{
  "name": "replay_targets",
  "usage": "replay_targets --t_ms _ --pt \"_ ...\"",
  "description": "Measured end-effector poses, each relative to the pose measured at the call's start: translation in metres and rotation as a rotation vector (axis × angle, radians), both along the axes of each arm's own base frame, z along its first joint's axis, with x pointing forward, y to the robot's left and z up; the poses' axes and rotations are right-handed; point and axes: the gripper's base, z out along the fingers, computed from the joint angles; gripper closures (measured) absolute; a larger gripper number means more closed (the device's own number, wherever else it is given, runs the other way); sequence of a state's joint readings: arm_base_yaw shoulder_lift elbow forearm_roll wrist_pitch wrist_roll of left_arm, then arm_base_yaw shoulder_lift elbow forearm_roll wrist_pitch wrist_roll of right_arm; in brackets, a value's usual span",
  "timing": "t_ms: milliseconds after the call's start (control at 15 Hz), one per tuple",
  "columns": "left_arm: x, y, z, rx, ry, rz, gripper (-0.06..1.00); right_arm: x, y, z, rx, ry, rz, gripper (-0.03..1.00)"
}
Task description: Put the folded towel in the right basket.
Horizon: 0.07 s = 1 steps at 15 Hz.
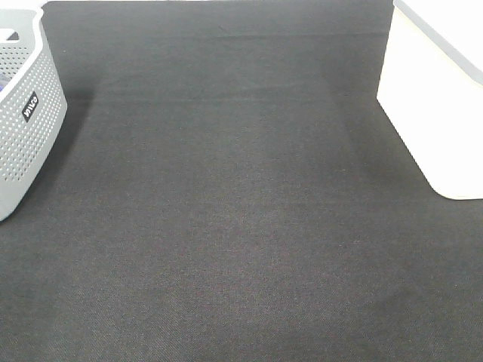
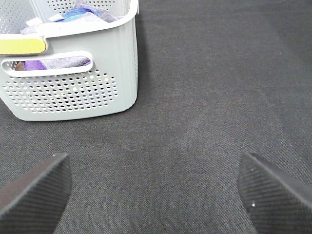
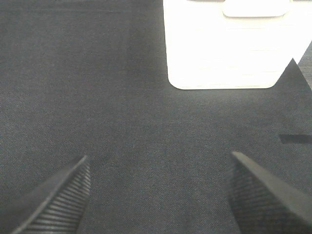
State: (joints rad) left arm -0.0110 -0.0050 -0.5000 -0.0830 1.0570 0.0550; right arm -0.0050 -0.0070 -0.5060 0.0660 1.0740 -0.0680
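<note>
A white right basket point(image 1: 441, 98) stands at the right edge of the dark cloth; it also shows in the right wrist view point(image 3: 226, 46). A grey perforated left basket point(image 1: 23, 105) stands at the left edge; the left wrist view point(image 2: 73, 68) shows blue and purple cloth point(image 2: 85, 12) inside it. No folded towel lies on the cloth in any view. My left gripper point(image 2: 156, 195) is open and empty above the cloth, short of the grey basket. My right gripper point(image 3: 158, 195) is open and empty, short of the white basket. Neither gripper shows in the high view.
A dark woven cloth point(image 1: 234, 204) covers the whole table between the two baskets. A yellow-green label point(image 2: 22, 45) sits on the grey basket's rim. A dark strip point(image 3: 295, 139) lies on the cloth beside the white basket.
</note>
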Motion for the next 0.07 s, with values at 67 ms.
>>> replay_targets --t_ms 67 --pt "0.0000 0.0000 0.0000 0.000 0.000 0.000 0.07 0.0000 0.0000 0.0000 0.000 0.000 0.000 0.24"
